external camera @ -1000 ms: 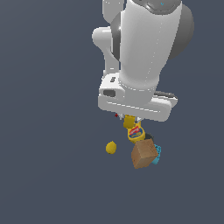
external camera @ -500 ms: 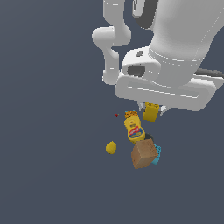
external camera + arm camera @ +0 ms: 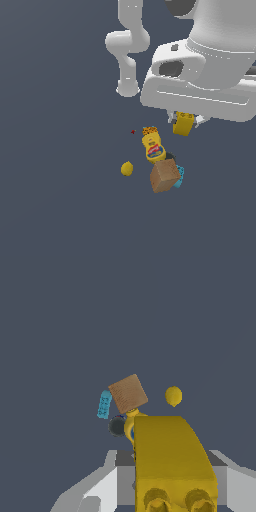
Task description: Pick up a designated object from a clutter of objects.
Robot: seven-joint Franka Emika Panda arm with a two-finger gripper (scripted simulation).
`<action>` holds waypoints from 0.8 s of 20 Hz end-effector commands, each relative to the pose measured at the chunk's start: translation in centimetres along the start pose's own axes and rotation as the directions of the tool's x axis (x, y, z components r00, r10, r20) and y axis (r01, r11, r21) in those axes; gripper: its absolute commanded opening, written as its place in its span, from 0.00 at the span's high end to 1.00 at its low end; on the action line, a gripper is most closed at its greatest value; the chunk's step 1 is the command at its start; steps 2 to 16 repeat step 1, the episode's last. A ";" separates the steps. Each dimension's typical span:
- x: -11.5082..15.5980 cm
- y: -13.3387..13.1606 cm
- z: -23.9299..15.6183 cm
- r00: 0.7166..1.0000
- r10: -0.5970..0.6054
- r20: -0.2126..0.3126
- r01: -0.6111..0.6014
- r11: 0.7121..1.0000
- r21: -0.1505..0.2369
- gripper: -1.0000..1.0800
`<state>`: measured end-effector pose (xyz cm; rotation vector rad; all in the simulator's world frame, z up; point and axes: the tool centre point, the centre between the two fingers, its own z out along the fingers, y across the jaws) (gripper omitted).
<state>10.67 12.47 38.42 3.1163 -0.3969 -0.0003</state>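
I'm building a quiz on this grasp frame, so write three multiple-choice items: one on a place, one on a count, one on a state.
1. Where is the yellow block?
A. beside the lemon
B. up in the gripper
C. on the brown box

2. How many round lemons show?
A. one
B. two
C. three

3. How does the mustard bottle sit?
A. held in the air
B. inside the box
C. down among the clutter

Answers: B, the block sits under the hand, above the pile; A, a single lemon; C, it rests beside the brown box.
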 end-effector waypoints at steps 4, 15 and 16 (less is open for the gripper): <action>0.0 -0.1 -0.2 1.000 0.000 0.000 0.000 1.000 0.000 1.00; 0.0 -0.1 -0.2 1.000 0.000 0.000 0.000 1.000 0.000 1.00; 0.0 -0.1 -0.2 1.000 0.000 0.000 0.000 1.000 0.000 1.00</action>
